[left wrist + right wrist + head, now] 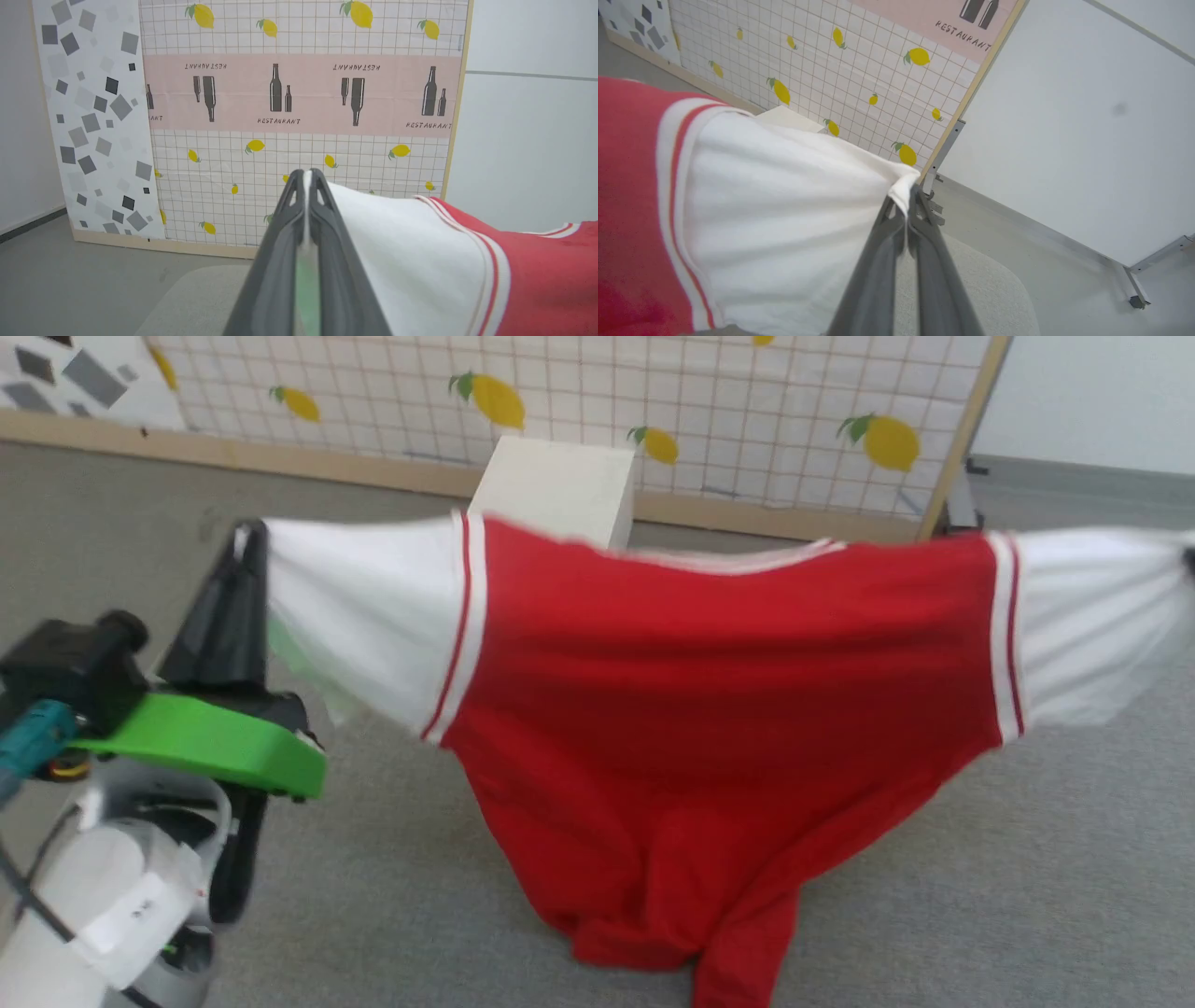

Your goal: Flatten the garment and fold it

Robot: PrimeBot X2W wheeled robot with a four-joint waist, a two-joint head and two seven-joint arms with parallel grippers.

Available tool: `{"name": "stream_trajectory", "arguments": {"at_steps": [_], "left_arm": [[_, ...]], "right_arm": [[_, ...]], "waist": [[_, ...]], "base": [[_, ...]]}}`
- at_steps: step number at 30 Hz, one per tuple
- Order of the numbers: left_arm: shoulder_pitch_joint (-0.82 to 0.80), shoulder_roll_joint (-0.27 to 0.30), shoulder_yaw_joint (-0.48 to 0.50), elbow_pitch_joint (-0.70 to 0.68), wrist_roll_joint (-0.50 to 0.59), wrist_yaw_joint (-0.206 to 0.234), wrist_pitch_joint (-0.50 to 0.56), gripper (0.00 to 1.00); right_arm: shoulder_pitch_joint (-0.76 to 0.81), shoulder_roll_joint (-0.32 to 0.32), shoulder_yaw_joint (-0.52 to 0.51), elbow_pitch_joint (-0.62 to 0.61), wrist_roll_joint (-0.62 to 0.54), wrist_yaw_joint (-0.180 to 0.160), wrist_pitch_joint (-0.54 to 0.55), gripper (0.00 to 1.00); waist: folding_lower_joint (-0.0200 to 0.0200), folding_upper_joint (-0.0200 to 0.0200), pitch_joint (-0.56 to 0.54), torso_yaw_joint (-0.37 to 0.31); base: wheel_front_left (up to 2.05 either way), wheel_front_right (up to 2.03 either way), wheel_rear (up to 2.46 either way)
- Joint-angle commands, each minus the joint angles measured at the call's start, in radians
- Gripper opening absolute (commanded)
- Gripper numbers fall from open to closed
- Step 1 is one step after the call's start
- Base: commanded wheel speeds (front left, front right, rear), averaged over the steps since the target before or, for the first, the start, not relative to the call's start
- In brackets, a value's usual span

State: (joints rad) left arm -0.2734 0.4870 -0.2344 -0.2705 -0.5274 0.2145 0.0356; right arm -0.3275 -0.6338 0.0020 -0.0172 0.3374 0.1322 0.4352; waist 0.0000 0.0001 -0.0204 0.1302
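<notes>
While you held garment (709,709) spread mid-air, left gripper (250,534) clamped left sleeve (364,616), right gripper (909,192) clamped right sleeve (1092,625); hem rested on mat (1027,859). Flattening looked half done; laying down, folding remained.

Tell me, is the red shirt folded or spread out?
Spread out, hanging. The left gripper and right gripper each pinch a white sleeve, stretching the shirt wide.

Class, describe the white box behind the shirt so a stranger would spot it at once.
Find the lemon-print grid panel at the back. In front of its base stands the white box, its lower part hidden behind the collar of the stretched red garment. It alone is plain, rigid and square-edged.
</notes>
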Motion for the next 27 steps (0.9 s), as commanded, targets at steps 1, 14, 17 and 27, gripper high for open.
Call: {"name": "stream_trajectory", "arguments": {"at_steps": [1,14,17,27], "left_arm": [[-0.027,0.016,0.016,-0.012,0.008,0.006,-0.014,0.0],[-0.322,0.073,0.075,-0.022,0.015,-0.01,0.034,0.0],[-0.44,0.074,0.066,0.045,0.003,-0.04,0.052,0.0],[-0.87,0.027,0.034,0.395,-0.006,-0.117,0.053,0.0]], "right_arm": [[-0.027,0.007,-0.015,-0.02,0.012,-0.002,0.005,0.0],[-0.3,-0.048,-0.043,-0.088,0.027,-0.002,0.036,0.0],[-0.434,-0.05,-0.022,-0.02,0.051,-0.002,0.026,0.0],[-0.893,-0.037,0.081,0.281,-0.014,-0.002,-0.106,0.0]], "waist": [[0.0,-0.0001,-0.026,-0.03],[0.0,-0.0001,0.126,-0.073],[0.0,-0.0001,0.201,-0.087],[0.0,-0.0001,0.44,-0.117]], "base": [[0.0,0.0,0.0],[0.0,0.0,0.0],[0.0,0.0,0.0],[0.0,0.0,0.0]]}}
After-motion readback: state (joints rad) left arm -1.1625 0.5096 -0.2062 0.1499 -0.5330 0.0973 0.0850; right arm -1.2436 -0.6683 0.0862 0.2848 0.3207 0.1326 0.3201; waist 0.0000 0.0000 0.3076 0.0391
